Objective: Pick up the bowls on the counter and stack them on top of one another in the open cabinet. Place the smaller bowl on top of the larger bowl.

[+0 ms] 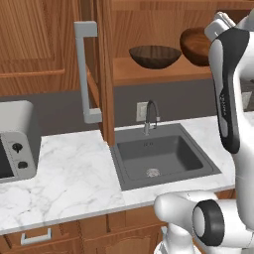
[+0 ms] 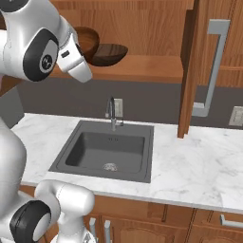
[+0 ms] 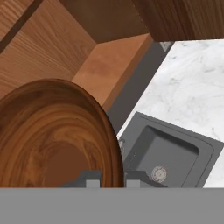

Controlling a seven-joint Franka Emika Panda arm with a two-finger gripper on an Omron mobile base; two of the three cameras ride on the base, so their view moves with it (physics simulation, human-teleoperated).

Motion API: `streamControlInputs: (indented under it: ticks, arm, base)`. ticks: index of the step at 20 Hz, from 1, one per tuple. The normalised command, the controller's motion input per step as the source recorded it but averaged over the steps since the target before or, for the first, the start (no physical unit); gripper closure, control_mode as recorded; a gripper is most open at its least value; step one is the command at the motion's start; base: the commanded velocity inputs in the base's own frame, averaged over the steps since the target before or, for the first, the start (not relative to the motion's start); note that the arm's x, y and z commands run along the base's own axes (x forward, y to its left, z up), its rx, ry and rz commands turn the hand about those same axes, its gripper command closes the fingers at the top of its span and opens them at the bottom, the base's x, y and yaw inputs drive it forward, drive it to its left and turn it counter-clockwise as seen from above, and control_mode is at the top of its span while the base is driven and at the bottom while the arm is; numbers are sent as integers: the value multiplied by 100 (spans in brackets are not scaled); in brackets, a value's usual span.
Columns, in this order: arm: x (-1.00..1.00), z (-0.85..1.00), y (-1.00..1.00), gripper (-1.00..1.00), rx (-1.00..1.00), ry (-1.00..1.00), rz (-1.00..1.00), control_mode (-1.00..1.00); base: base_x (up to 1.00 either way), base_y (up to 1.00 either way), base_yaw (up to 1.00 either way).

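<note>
The larger bowl (image 1: pixel 155 56), dark brown, sits on the shelf of the open cabinet (image 1: pixel 149 74); the right base view shows this larger bowl (image 2: pixel 111 53) too. The smaller bowl (image 1: pixel 195 45), reddish-brown, hangs tilted just to its right inside the cabinet, above shelf level. In the hand view my gripper (image 3: pixel 111 179) is shut on the rim of the smaller bowl (image 3: pixel 52 140), one fingertip on each side of the wall. From the right base the smaller bowl (image 2: pixel 88 39) shows behind my hand. The counter (image 1: pixel 74 173) below holds no bowl.
The cabinet door (image 1: pixel 105 74) stands open, edge-on, with its long grey bar handle (image 1: pixel 84 72) sticking out left of the shelf. Below are the dark sink (image 1: pixel 158 158) and faucet (image 1: pixel 150 116). A grey toaster (image 1: pixel 17 141) stands at the counter's left.
</note>
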Motion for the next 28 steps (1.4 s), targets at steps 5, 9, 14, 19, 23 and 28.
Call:
streamControlInputs:
  ticks: [5,9,14,19,23,28]
  arm:
    - [35,-5,7,100,2,-4,1,-100]
    - [41,-8,2,100,2,0,1,-100]
    - [45,-3,0,100,1,3,0,-100]
    - [44,0,0,100,0,3,0,-100]
    - [35,-5,5,100,1,0,3,-100]
    - [36,-11,6,100,2,0,3,-100]
  base:
    - [0,0,0]
    - [0,0,0]
    - [0,0,0]
    - [0,0,0]
    - [0,0,0]
    - [0,0,0]
